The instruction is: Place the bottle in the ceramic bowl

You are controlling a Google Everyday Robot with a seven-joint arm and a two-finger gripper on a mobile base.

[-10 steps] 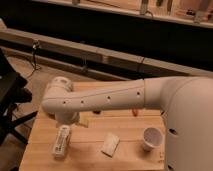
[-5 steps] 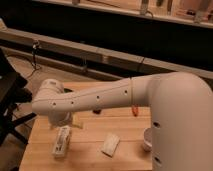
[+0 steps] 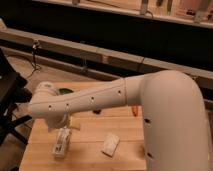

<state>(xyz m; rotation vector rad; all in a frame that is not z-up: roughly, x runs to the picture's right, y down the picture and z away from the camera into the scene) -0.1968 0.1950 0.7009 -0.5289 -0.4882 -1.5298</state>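
The bottle (image 3: pixel 61 142) is slim and white with a pale printed label. It lies on the wooden table (image 3: pixel 90 134) near the front left. The ceramic bowl (image 3: pixel 65 91) is green; only a sliver of it shows at the table's back left, behind my arm. My white arm reaches across the view from the right. My gripper (image 3: pixel 63 123) hangs from the wrist just above the bottle's far end, and the wrist partly hides it.
A flat white packet (image 3: pixel 110 144) lies right of the bottle. A small orange thing (image 3: pixel 134 109) and a dark thing (image 3: pixel 96 111) lie near the table's middle, under the arm. A dark chair (image 3: pixel 10 97) stands left of the table. A low wall runs behind.
My arm has swung further left and lower, and it now covers the white cup at the right. The gripper has come down over the bottle. The bottle and packet have not moved.
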